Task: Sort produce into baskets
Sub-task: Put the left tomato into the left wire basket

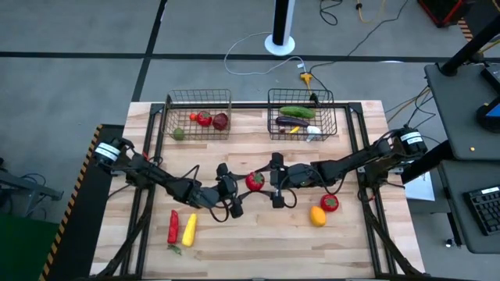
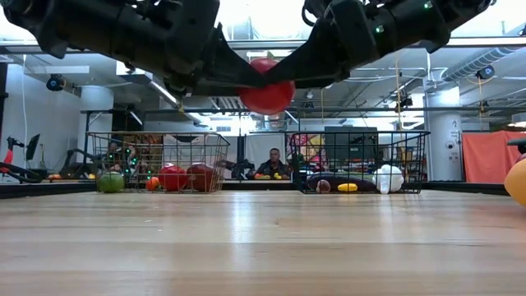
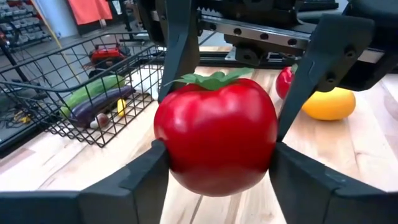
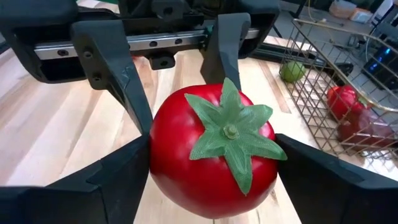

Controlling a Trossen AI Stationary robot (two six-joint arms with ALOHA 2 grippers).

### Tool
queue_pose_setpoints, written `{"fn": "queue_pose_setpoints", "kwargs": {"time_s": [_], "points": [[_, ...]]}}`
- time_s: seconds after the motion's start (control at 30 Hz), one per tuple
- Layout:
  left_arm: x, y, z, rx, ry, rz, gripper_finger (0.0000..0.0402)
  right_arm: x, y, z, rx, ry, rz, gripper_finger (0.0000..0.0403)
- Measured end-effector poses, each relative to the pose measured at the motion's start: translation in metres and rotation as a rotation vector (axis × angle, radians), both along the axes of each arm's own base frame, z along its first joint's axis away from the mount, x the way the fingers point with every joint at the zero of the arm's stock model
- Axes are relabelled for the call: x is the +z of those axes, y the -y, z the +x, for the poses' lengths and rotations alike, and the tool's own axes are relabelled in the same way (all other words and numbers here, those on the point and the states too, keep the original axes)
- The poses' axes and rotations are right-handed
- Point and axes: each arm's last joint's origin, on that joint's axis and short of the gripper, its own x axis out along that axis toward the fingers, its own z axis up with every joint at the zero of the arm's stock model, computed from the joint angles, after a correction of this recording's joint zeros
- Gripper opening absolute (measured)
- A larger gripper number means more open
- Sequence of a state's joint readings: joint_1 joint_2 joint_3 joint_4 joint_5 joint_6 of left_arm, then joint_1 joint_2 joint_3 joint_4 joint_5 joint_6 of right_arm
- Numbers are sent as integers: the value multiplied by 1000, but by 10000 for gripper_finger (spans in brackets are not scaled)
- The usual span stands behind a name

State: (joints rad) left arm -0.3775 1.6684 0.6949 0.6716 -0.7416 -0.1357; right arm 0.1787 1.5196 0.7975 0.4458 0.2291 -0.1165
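Mid-handover above the tabletop's centre, left gripper [image 1: 244, 184] and right gripper [image 1: 269, 181] both clasp the round red tomato [image 1: 255, 182]; both dark wire baskets [image 1: 228, 95] are part-filled, with four pieces loose

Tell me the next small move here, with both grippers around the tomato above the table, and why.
Probably one gripper should let go. The left gripper and right gripper both flank the same tomato, lifted above the table. The left basket already holds red round produce, so likely the right releases and the left carries it there.
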Motion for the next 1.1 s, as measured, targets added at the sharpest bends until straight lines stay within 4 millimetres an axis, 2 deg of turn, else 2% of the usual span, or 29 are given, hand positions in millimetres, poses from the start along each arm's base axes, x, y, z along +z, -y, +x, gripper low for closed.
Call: {"fn": "queue_pose_setpoints", "kwargs": {"time_s": [0.1,0.27,0.8,0.93,1.1], "points": [[0,0,0,-4,0,-2,214,-1,0,0,-12,-5,36,334],[0,0,0,-6,-1,-1,219,-1,0,-1,-17,-12,46,348],[-6,0,-2,-15,-61,-9,216,-7,2,-7,-31,-121,93,347],[-6,-1,-5,-6,-87,-17,216,1,5,-17,-100,-154,69,347],[7,-4,-12,4,-121,-24,217,21,11,-37,-206,-175,62,347]]}}
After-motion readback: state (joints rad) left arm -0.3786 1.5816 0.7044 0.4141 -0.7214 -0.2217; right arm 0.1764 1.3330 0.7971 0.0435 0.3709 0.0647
